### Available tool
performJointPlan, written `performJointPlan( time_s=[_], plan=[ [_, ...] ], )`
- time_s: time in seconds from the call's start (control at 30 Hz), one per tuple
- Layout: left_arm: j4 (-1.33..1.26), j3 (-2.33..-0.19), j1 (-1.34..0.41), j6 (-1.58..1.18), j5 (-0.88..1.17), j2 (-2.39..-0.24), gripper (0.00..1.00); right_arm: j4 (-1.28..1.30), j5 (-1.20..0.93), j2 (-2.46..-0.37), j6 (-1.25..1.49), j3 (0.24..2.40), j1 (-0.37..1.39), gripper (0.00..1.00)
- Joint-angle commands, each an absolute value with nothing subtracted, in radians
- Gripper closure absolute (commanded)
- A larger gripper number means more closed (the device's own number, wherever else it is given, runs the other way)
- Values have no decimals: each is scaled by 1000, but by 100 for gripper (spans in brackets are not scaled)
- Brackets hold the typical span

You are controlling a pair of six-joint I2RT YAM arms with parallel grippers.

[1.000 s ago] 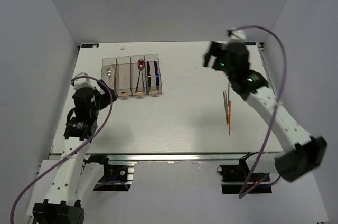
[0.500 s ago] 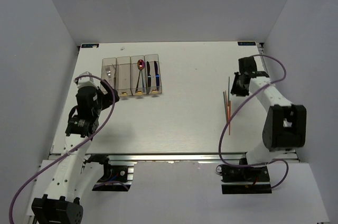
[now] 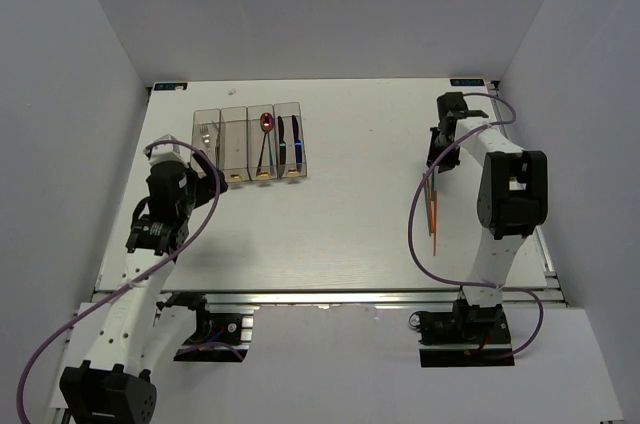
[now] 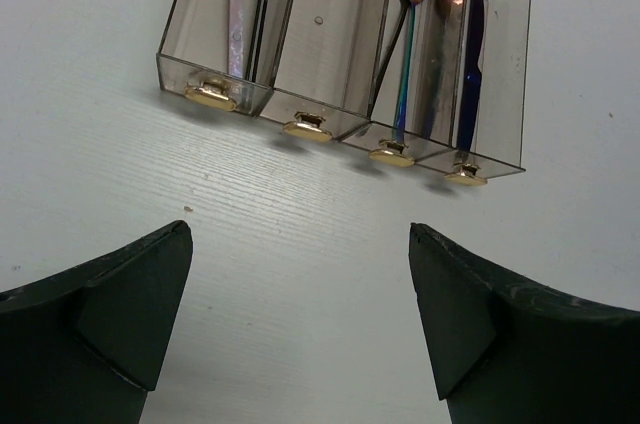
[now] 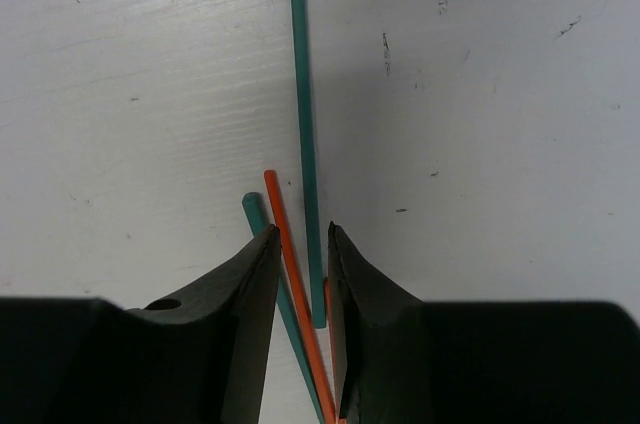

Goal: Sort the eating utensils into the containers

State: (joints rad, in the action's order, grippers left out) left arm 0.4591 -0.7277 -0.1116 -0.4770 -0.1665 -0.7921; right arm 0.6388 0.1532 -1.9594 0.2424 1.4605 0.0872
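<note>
While cutlery [image 3: 266, 140] is sitting in 3 of 4 containers [image 3: 234, 136] overhead, chopsticks [image 3: 432, 206] are lying on the table [image 3: 340, 229], unsorted. Left wrist: left gripper [image 4: 300, 244] is gaping wide before the containers. Right wrist: right gripper [image 5: 303, 236] is part open over the chopsticks.

Glossy clear plastic bins [image 4: 330, 44] — matt, grained table [image 4: 300, 244].
</note>
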Motion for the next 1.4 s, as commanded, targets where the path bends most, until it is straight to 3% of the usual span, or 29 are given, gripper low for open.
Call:
performJointPlan(
  time_s=[0.0, 0.37, 0.63, 0.73, 0.87, 0.93, 1.03, 1.13, 1.23, 1.27, 1.37],
  plan=[
    [449, -727, -115, -466, -150, -801, 2, 666, 164, -1960, 216, 1474, 84, 68],
    [448, -727, -114, -463, -138, -799, 2, 606, 143, -1976, 206, 1353, 77, 71],
    [451, -729, -115, -463, -141, -801, 2, 597, 113, -1994, 204, 1374, 75, 100],
    [448, -729, -117, -466, -133, -795, 2, 606, 135, -1985, 218, 1407, 75, 100],
    [417, -764, -117, -501, -26, -784, 2, 614, 188, -1881, 245, 1433, 75, 100],
    [396, -831, -117, -532, 121, -790, 2, 601, 189, -1818, 256, 1433, 83, 100],
    [243, -894, -117, -624, 280, -802, 2, 572, 167, -1709, 244, 1431, 203, 100],
    [175, -936, -117, -728, 429, -892, 2, 531, -117, -1640, 247, 1431, 325, 100],
    [-101, -888, -150, -906, 591, -959, 3, 213, -636, -1501, 381, 1272, 437, 100],
    [-145, -850, -162, -961, 601, -962, 4, 10, -702, -1480, 438, 1229, 463, 100],
    [-135, -844, -189, -953, 607, -976, 4, -197, -781, -1453, 607, 1144, 552, 100]
  ],
)
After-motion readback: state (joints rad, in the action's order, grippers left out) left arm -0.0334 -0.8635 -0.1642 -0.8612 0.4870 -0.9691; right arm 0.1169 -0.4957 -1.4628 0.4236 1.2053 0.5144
